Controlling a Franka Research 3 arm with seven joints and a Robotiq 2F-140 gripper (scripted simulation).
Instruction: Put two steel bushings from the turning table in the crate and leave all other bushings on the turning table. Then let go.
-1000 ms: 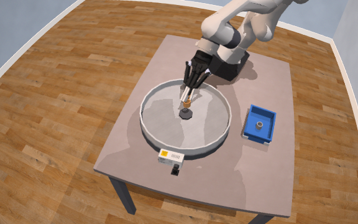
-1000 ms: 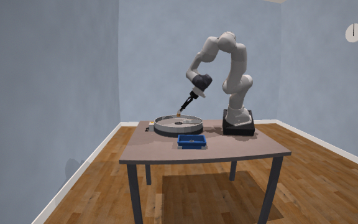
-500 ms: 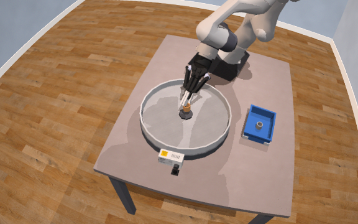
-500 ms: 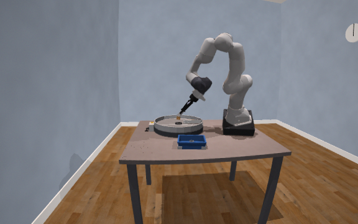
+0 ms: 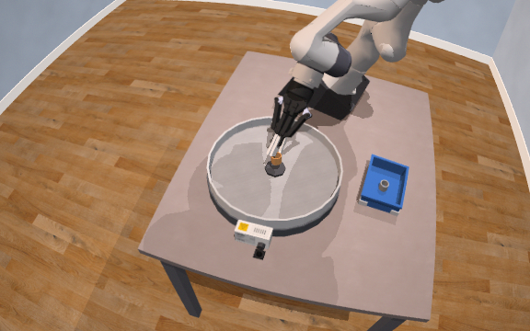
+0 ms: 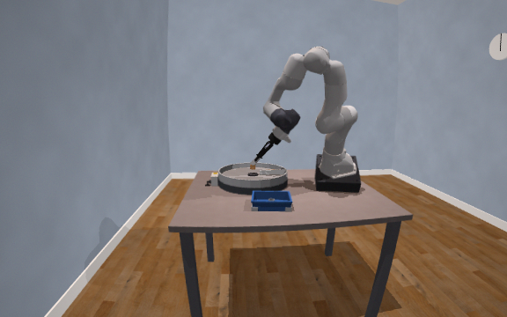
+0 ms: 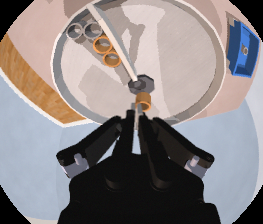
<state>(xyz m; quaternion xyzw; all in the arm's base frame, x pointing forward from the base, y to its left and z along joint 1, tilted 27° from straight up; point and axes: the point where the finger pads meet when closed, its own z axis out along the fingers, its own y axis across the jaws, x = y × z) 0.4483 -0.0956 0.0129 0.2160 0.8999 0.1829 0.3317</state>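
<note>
My gripper [image 5: 275, 151] [image 6: 253, 163] [image 7: 135, 109] is shut. Its narrow tips pinch a copper bushing [image 5: 276, 160] [image 6: 253, 167] [image 7: 143, 101], seemingly by its wall, above the turning table [image 5: 242, 188] [image 6: 253, 182] [image 7: 187, 60] near the dark hub [image 5: 275, 170] [image 7: 147, 82]. On the table in the wrist view, one steel bushing [image 7: 75, 31] and another steel bushing [image 7: 92, 30] stand beside a copper bushing [image 7: 102, 45] and another copper bushing [image 7: 112, 59]. The blue crate [image 5: 381, 205] [image 6: 271, 205] [image 7: 239, 69] holds one steel bushing [image 5: 384, 185] [image 6: 271, 200] [image 7: 245, 50].
A raised rim surrounds the turning table. In the wrist view a pale bar [image 7: 116, 42] runs from the rim to the hub, beside the row of bushings. A white box [image 5: 253, 233] [image 6: 214, 178] stands outside the rim, opposite the robot base [image 5: 334, 102] [image 6: 337, 178].
</note>
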